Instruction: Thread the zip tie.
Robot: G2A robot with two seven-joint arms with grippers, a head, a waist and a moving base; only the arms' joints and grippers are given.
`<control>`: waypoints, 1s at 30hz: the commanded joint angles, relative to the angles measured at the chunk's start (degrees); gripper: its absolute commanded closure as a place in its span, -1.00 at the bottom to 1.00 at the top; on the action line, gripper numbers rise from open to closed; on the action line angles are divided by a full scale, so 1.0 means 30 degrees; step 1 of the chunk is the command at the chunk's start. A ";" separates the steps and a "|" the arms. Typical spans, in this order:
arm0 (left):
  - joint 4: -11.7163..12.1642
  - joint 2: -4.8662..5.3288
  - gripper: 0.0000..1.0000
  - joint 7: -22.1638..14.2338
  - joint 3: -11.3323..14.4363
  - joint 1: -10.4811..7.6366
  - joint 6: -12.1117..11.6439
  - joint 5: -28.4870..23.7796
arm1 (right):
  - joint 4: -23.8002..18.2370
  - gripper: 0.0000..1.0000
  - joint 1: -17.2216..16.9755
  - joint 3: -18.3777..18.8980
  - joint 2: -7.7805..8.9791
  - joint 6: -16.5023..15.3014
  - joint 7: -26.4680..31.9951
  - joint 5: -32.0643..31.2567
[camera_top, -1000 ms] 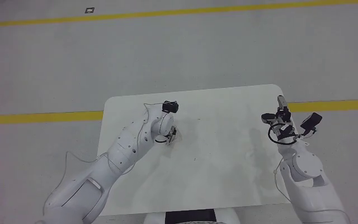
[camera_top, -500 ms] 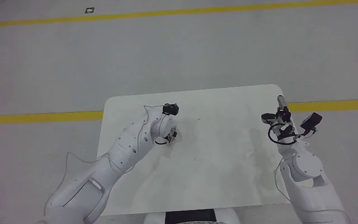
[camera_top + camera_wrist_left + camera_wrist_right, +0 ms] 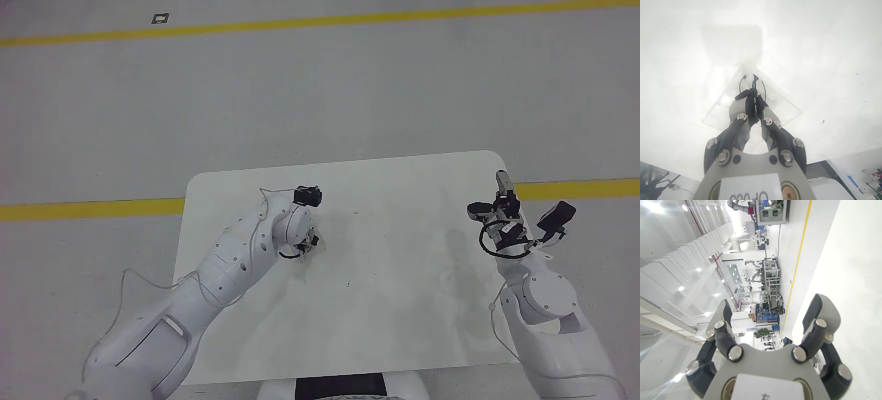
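My left gripper (image 3: 754, 98) is shut on thin black zip ties (image 3: 754, 83). Their curved ends and small heads stick out past the fingertips. It hangs just over a clear square tray (image 3: 785, 108) on the white table. In the top view the left gripper (image 3: 310, 240) points down at the table's left middle. My right gripper (image 3: 772, 308) is open with nothing between its fingers and points out into the room. From above, the right gripper (image 3: 497, 200) is held at the table's right edge.
The white table (image 3: 400, 270) is bare between the two arms. Its right edge lies close beside the right arm. A yellow floor line (image 3: 90, 209) runs behind the table.
The left arm's wrist has shifted slightly to the right and toward the table. The right arm has not moved.
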 commanded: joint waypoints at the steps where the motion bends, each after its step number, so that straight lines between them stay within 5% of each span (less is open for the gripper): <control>1: 0.0032 -0.0013 0.86 0.0001 0.0013 -0.0017 0.0025 -0.0011 | 0.0000 -1.00 0.0000 0.0000 0.0000 0.0000 0.0000 0.0000; 22: 0.0653 -0.0171 0.72 0.0119 0.0248 -0.0143 -0.0073 -0.0155 | 0.0000 -1.00 0.0000 0.0000 0.0000 0.0000 0.0000 0.0000; 30: 0.0870 -0.0250 0.98 0.0185 0.0356 -0.0229 -0.0117 -0.0206 | 0.0000 -1.00 0.0000 0.0000 0.0000 0.0000 0.0000 0.0000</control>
